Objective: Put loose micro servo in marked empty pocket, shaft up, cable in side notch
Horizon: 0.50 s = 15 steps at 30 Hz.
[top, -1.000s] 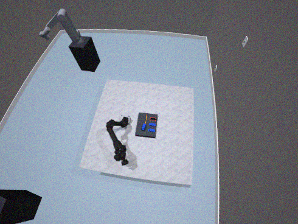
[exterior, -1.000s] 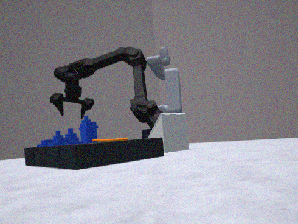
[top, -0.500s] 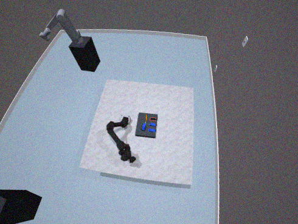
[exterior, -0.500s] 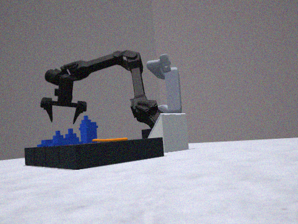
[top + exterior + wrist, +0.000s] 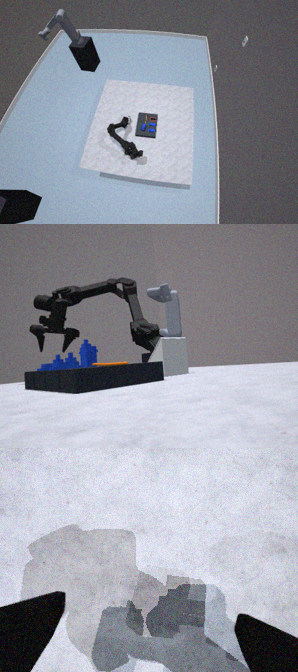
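Observation:
The loose blue micro servo (image 5: 143, 126) (image 5: 88, 355) stands tall on the dark deck (image 5: 140, 134) (image 5: 118, 376). Its orange cable (image 5: 146, 118) (image 5: 110, 363) lies straight along the deck. The red-outlined pocket (image 5: 151, 119) is at the deck's far right corner in the top view and looks empty; it is hidden in the exterior view. My gripper (image 5: 52, 351) (image 5: 152, 611) is open and empty, fingers pointing down. In the top view it is off the deck's near left side, above the pale table. The wrist view shows no servo or deck between the fingers.
Two seated blue servos (image 5: 152, 124) (image 5: 151, 130) stand in a row with the pocket, lower than the loose one. A pale block (image 5: 174, 358) with a grey arm (image 5: 173, 312) is behind the deck. Arm shadows fall across the pale tabletop (image 5: 170, 152) (image 5: 150, 488).

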{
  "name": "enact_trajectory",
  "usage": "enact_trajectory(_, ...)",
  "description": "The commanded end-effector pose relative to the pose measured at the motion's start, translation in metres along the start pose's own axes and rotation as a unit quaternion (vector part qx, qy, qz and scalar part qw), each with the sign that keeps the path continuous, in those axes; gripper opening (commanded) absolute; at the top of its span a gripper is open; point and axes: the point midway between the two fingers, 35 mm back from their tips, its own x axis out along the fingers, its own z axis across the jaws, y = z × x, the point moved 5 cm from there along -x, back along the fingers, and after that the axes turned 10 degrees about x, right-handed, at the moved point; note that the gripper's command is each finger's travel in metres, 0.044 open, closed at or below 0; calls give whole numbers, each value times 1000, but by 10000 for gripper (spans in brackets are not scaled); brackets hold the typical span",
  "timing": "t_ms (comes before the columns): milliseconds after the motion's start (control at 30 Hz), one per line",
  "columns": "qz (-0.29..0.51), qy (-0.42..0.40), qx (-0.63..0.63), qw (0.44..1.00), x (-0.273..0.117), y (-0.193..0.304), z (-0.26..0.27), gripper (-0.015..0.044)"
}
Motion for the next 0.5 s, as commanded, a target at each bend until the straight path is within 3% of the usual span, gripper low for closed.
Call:
enact_trajectory(0,26,-14,-70,997,-1,21,12,440)
enact_trajectory(467,88,-61,-291,951,-13,84,42,440)
